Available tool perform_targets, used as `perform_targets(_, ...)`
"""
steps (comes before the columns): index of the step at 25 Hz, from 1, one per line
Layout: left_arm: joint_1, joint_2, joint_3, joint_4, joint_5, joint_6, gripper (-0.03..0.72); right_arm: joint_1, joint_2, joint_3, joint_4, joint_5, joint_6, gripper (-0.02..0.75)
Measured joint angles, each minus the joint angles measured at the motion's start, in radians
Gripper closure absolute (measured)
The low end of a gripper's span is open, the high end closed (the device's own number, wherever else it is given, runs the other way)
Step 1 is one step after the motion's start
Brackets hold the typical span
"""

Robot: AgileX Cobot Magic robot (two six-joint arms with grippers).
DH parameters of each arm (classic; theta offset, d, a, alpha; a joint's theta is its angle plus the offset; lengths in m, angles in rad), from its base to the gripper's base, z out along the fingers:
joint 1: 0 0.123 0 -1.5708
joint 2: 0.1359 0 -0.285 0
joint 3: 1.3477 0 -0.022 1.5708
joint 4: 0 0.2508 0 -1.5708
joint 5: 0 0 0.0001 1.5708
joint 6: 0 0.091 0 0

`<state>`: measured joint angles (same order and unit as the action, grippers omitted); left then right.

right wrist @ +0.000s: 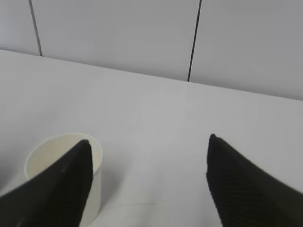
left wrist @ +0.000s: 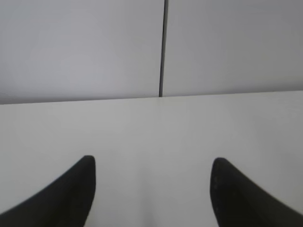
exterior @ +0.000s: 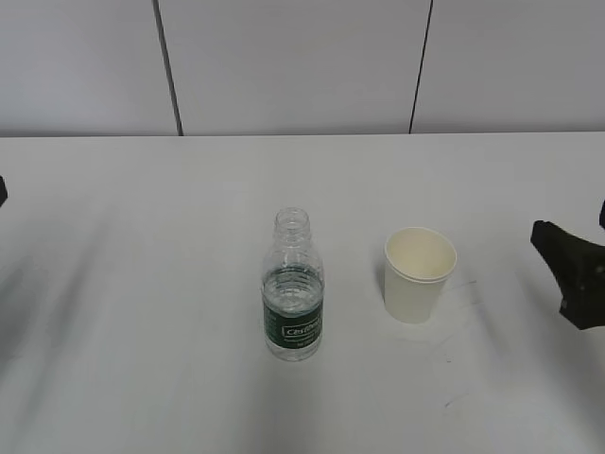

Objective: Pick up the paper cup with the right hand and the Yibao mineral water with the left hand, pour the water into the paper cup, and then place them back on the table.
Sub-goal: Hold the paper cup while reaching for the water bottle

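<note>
Nothing grasped yet: paper cup (exterior: 420, 273) and Yibao mineral water (exterior: 293, 286) both stand upright on the table (exterior: 142, 284), near each other, bottle left of cup, not touching. Right hand (right wrist: 147, 161) has fingers spread wide and empty; in its wrist view the cup (right wrist: 64, 170) sits behind the left finger (right wrist: 57, 189), not between the two, so a straight advance likely clips the rim and tips or crushes the cup, it's light and thin-walled. Left hand (left wrist: 151, 177) also spread and empty; the bottle isn't in its view at all, so it needs realigning. Bottle has no cap and looks roughly half full, so any knock spills. Label is dark green with white lettering, too blurred to read reliably.
</note>
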<state>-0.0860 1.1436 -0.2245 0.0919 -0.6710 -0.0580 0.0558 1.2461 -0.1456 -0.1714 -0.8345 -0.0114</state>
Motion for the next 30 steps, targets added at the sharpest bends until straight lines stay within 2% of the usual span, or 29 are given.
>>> perform_targets(5, -0.042, 0.063, 0.000, 0.020, -0.023, -0.003, 0.219, 0.000, 0.201, 0.000, 0.000, -0.126, 0.000, 0.153)
perform_targets(10, -0.047, 0.141, 0.000, 0.098, -0.095, -0.006, 0.219, 0.000, 0.405, -0.010, 0.000, -0.283, 0.000, 0.153)
perform_targets(16, -0.051, 0.380, -0.001, 0.164, -0.253, -0.007, 0.219, 0.000, 0.591, -0.026, 0.000, -0.304, -0.081, 0.153)
perform_targets(20, -0.051, 0.577, -0.007, 0.276, -0.439, -0.007, 0.219, 0.000, 0.645, -0.027, -0.024, -0.306, -0.104, 0.153)
perform_targets(22, -0.051, 0.655, -0.018, 0.323, -0.457, -0.007, 0.219, 0.000, 0.649, -0.030, -0.049, -0.308, -0.106, 0.153)
perform_targets(25, -0.051, 0.735, -0.021, 0.338, -0.465, -0.007, 0.219, 0.000, 0.649, -0.039, -0.070, -0.309, -0.106, 0.153)
perform_targets(30, -0.051, 0.759, -0.023, 0.388, -0.470, -0.007, 0.219, 0.000, 0.650, -0.076, -0.121, -0.311, -0.106, 0.153)
